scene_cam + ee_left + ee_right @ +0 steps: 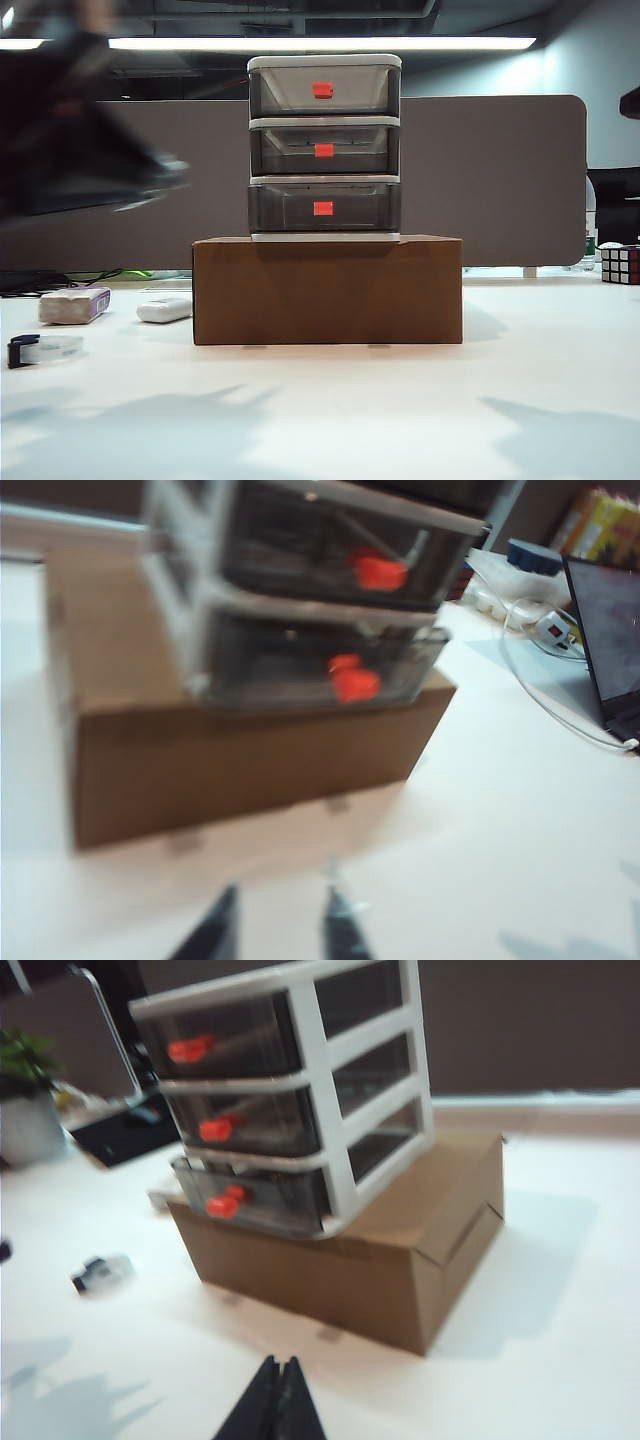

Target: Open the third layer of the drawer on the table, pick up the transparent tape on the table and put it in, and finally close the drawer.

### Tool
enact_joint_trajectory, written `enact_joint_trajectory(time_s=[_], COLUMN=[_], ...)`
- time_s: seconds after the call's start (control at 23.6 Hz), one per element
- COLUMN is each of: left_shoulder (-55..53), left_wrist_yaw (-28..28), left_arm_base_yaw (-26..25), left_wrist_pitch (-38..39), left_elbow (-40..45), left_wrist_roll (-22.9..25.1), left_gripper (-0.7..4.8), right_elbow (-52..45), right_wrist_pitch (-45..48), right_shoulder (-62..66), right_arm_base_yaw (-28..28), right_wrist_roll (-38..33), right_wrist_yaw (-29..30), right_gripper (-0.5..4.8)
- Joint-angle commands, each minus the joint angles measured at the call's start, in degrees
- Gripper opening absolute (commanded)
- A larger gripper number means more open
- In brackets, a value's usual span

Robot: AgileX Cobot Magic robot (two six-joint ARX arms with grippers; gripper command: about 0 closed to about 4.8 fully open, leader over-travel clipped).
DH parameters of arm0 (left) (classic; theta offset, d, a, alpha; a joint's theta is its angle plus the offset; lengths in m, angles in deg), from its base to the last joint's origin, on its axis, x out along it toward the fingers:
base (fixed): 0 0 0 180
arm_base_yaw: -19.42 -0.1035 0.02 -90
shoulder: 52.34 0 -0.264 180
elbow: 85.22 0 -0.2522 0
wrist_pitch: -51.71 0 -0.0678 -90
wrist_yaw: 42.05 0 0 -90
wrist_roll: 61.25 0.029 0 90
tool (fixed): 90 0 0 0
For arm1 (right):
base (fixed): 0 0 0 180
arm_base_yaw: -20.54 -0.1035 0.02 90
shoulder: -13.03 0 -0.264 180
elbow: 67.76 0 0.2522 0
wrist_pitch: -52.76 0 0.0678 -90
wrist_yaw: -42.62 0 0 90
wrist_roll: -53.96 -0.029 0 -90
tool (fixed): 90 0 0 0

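The drawer (324,147) is a white-framed three-tier cabinet standing on a brown cardboard box (328,290). Its third layer (323,208), smoky grey with a red-orange tab, looks slightly pulled out; it also shows as the third layer (310,665) and the third layer (250,1200). The transparent tape (45,349), clear with a black cutter, lies on the table (330,410) at the front left, also visible as the tape (103,1272). My left arm (80,150) is a dark blur high at the left. My left gripper (283,905) is open and empty, facing the box. My right gripper (280,1368) is shut and empty, above the table short of the box.
A white block with a purple label (75,305) and a white oblong bar (165,309) lie left of the box. A puzzle cube (620,264) sits at the far right. A laptop (605,640) and cables (545,680) lie beyond the box.
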Motion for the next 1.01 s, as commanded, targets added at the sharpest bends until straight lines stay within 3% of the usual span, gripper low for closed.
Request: enact_joint_trajectory(time_s=[0.04, 0.38, 0.68, 1.01], left_shoulder=[-16.3, -32.4, -39.5, -43.9], left_wrist_yaw=[0.1, 8.3, 14.6, 19.9], left_arm_base_yaw=[0.0, 4.3, 4.9, 4.8], left_wrist_pitch=[-10.4, -14.3, -19.0, -18.8], left_elbow=[-7.3, -16.7, -21.7, -26.5], left_wrist_roll=[2.7, 5.3, 7.0, 8.9], left_gripper=[1.45, 1.44, 1.89, 1.87], right_elbow=[3.6, 10.8, 15.4, 19.9], right_wrist_pitch=[-1.9, -0.5, 8.3, 14.7], right_shoulder=[6.1, 21.0, 41.8, 55.1], right_arm_base_yaw=[-2.2, -3.1, -3.2, -3.1], right_wrist_roll=[0.9, 0.9, 3.4, 5.3], right_wrist_yaw=[-5.8, -5.9, 4.9, 8.9], right_gripper=[-0.05, -0.05, -0.05, -0.05])
